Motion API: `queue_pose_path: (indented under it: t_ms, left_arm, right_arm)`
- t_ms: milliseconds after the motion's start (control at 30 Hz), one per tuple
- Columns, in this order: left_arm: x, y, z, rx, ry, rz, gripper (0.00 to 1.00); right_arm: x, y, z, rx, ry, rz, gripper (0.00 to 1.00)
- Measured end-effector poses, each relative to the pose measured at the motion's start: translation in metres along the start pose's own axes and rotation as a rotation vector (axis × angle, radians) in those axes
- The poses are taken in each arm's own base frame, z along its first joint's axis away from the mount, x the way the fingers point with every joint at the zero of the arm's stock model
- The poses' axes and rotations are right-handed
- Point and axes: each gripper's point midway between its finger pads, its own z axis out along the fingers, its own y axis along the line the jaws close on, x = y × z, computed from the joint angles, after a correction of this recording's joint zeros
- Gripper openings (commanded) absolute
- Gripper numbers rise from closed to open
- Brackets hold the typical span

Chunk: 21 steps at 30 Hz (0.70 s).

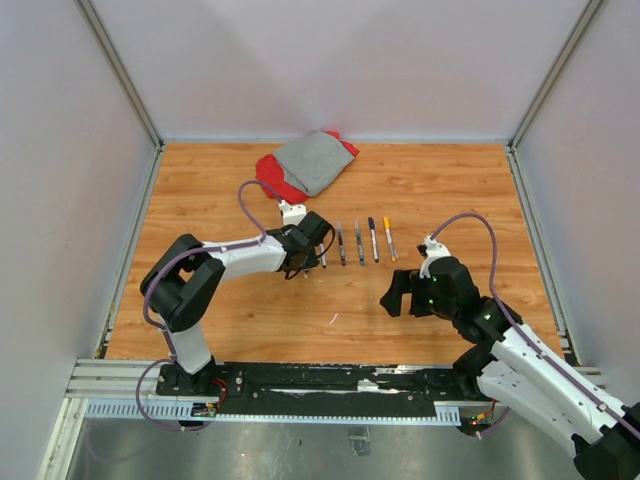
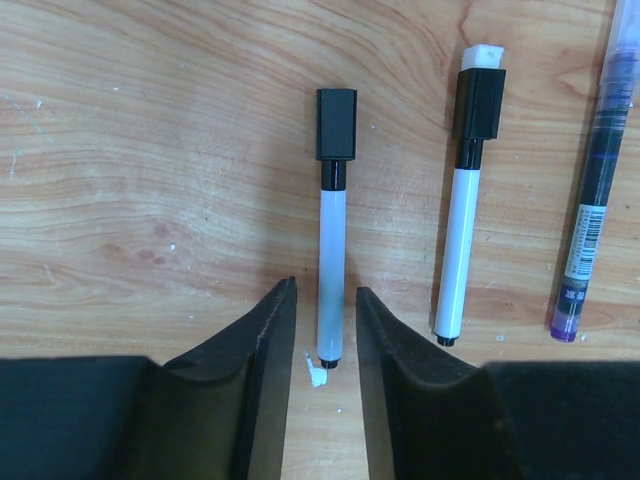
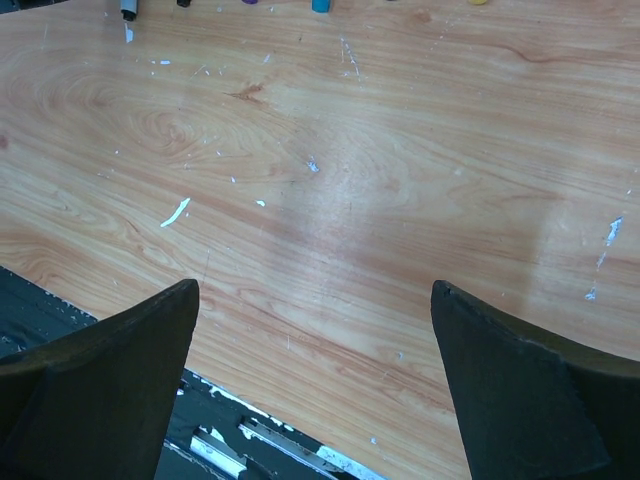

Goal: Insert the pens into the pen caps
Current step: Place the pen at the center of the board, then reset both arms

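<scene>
Left wrist view, left gripper [image 2: 325,290] low, jaws parted astride capped pen [image 2: 331,230]

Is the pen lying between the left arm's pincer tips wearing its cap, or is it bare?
Capped. In the left wrist view a black cap sits on the far end of the pen.
</scene>
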Motion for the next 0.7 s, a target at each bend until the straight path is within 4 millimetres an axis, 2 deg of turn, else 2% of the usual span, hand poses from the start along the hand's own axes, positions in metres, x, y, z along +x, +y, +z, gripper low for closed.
queue_pose_path:
  t_ms: [133,267,500,600,700]
  left_arm:
    - [-0.007,0.002,-0.01,0.015,-0.022,-0.01,0.46]
    - [-0.03,0.005,-0.042,0.085,-0.11,-0.034,0.52]
    - [-0.088,0.018,-0.14,0.318,-0.38,-0.098,0.71]
    - [-0.103,0.03,-0.177,0.388,-0.477,-0.117,0.81]
    - [-0.112,0.044,-0.204,0.42,-0.543,-0.13,0.92]
  right_arm:
    - [-0.002,0.001,-0.005,-0.009,-0.016,-0.004,0.98]
    - [-0.01,0.004,-0.015,-0.026,-0.055,-0.014,0.98]
    - [-0.039,0.005,-0.04,-0.007,-0.165,-0.056,0.98]
    - [-0.05,0.002,-0.054,0.009,-0.23,-0.077,0.98]
    - [-0.061,-0.002,-0.071,0.021,-0.314,-0.085,0.99]
